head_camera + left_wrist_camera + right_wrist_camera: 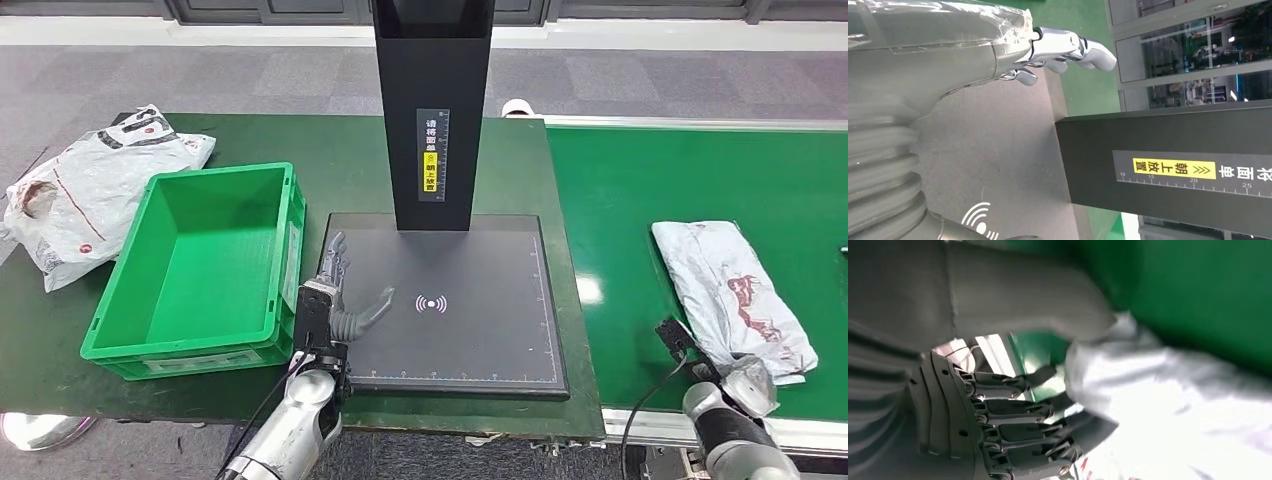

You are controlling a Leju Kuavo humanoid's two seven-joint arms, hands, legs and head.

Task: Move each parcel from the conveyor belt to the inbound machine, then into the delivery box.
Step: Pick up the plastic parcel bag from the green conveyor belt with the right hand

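The right hand (752, 385) sits at the near edge of the conveyor belt (640, 200), at the near end of a white parcel (728, 290). In the right wrist view the dark fingers (1018, 412) curl under the parcel's (1158, 390) edge with the thick thumb above it, so the hand grips the parcel end. The left hand (340, 300) hovers over the left part of the inbound machine (470, 330), holding nothing, fingers apart and extended away from the robot; the left wrist view shows the silver fingers (1063, 47) spread above the dark plate.

The parcel lies flat on the green belt, well to the right of the machine. Its long axis runs from the near right to the far left, the far end pointing toward the belt's middle; red-brown print marks its near half.

The belt occupies the right side, framed by a silver rail. A green-covered table (330, 150) adjoins it on the left and carries the machine: a flat black plate with a white wireless symbol and a black upright column (432, 110) bearing a yellow label and a scale. Just left of the plate stands the green delivery box (270, 200). Further left, a second white parcel (90, 195) lies crumpled at the table's edge. Grey carpet tiles cover the floor (250, 70) beyond
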